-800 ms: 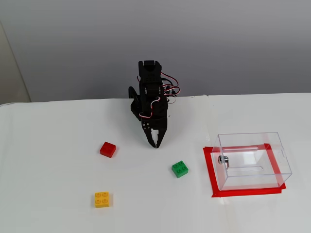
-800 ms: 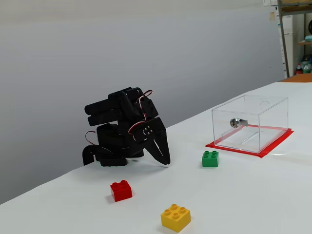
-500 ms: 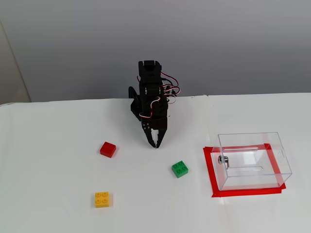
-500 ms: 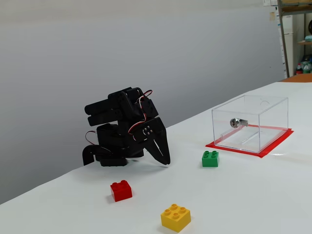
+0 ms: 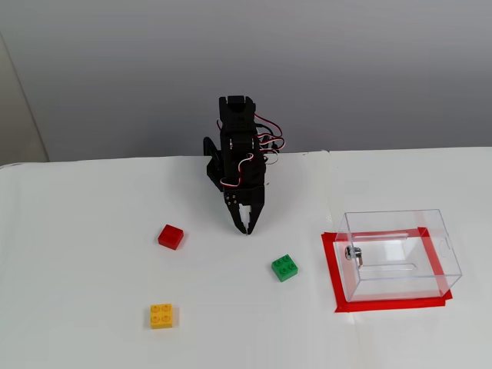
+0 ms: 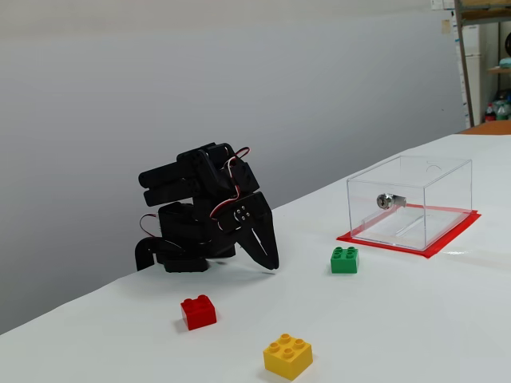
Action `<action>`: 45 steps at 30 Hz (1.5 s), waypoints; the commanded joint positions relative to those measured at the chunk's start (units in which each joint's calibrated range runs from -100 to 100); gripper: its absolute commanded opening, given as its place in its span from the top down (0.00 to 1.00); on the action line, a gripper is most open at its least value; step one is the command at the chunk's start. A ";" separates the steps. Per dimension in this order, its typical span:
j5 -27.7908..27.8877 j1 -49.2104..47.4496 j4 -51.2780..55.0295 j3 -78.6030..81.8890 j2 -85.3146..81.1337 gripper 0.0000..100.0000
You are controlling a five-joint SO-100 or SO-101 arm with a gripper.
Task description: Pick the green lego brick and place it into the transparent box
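The green lego brick (image 5: 285, 267) (image 6: 345, 260) lies on the white table between the arm and the box. To its right in both fixed views stands the transparent box (image 5: 398, 254) (image 6: 410, 202), empty, on a red taped rectangle, with a small metal fitting on its wall. My black arm is folded down at the back of the table. Its gripper (image 5: 245, 227) (image 6: 272, 264) points down at the tabletop, shut, holding nothing, a short way behind and left of the green brick.
A red brick (image 5: 171, 237) (image 6: 198, 311) lies left of the gripper. A yellow brick (image 5: 161, 316) (image 6: 288, 356) sits nearer the front. A grey wall runs behind the table, and shelving shows at the far right in a fixed view.
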 commanded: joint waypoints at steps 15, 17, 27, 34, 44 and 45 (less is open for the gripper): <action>-0.14 0.05 0.21 -1.42 -0.42 0.99; -0.14 0.05 0.21 -1.42 -0.42 0.99; -0.14 0.05 0.21 -1.42 -0.42 0.99; 0.23 -0.32 0.21 -1.42 -0.42 0.99; -0.24 -0.32 -0.22 -1.78 0.43 0.99; 0.13 -0.24 -0.66 -1.78 0.51 0.99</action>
